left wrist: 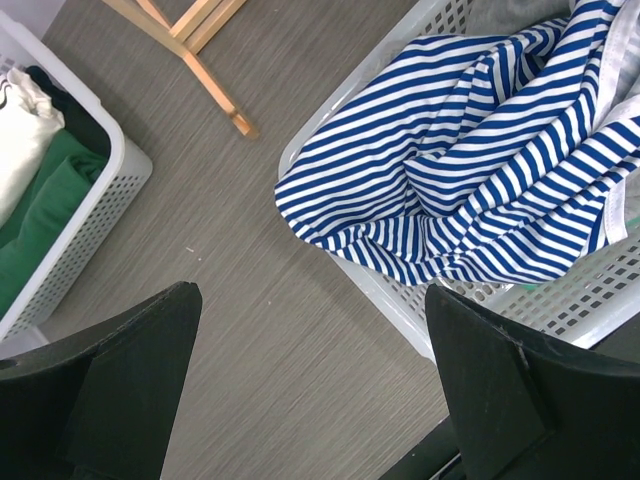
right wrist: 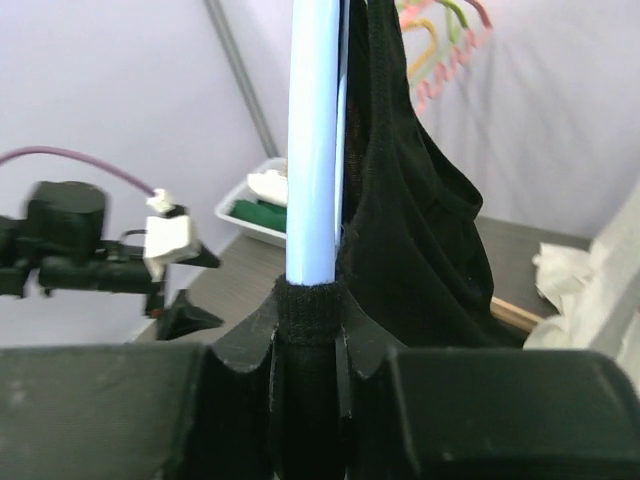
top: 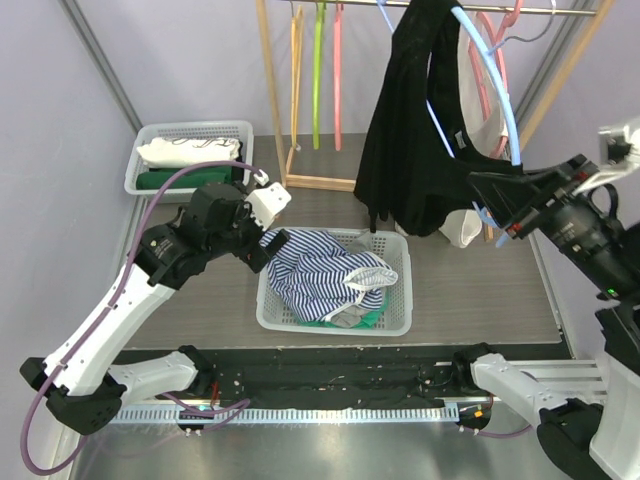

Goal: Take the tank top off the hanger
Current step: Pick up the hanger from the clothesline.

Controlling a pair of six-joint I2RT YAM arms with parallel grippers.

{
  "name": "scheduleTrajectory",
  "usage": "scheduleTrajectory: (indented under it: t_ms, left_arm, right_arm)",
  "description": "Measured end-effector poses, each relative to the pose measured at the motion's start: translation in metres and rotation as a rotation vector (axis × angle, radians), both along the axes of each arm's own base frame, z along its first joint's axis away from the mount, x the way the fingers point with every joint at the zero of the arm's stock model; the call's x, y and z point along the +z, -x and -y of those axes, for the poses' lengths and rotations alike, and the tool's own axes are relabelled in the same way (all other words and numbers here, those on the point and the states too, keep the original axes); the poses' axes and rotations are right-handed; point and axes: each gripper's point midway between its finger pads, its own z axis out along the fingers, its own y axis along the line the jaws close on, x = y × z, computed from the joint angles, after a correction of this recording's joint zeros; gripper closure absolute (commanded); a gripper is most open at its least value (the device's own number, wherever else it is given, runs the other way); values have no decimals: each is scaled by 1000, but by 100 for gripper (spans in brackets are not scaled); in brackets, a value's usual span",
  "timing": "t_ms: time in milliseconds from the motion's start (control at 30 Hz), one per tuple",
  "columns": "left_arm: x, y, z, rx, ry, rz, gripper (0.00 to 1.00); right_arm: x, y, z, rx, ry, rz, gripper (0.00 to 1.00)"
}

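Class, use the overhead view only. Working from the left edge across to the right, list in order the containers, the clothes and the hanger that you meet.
small white basket → striped garment → black tank top → blue hanger

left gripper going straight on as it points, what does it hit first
The left gripper would probably meet the striped shirt first, in the white basket; depth is unclear.

Tank top [top: 405,150] on hanger [top: 505,92] under rail [top: 560,10] at right; middle basket [top: 300,322] below-left; side basket [top: 195,126] far left.
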Motion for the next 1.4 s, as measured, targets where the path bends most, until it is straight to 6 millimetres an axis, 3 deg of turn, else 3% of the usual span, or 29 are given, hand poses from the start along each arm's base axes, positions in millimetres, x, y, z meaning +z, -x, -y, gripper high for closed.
scheduleTrajectory:
  t_ms: [100, 233, 533, 933, 1100, 1233, 1300, 1400]
  left_arm:
    - [-1, -1, -1, 6, -4, 1, 0]
    - [-1, -1, -2, 10, -4, 1, 0]
    - [5, 2, -6, 14, 11, 19, 0]
    - [15, 5, -11, 17, 41, 47, 0]
    - [19, 12, -11, -18, 50, 56, 0]
    - [29, 25, -14, -73, 54, 83, 0]
    - [46, 31, -16, -99, 79, 124, 0]
    - [95, 48, -18, -151, 171, 240, 0]
  right_arm:
    - [16, 25, -3, 60, -24, 53, 99]
    - [19, 48, -9, 140, -31, 75, 99]
    - [21, 77, -30, 327, -18, 104, 99]
    - [73, 132, -32, 466, -70, 326, 99]
    - [61, 129, -34, 472, -67, 303, 99]
    - [41, 107, -40, 466, -53, 224, 99]
    - [34, 95, -43, 456, -44, 194, 99]
    - [27, 79, -45, 440, -28, 162, 99]
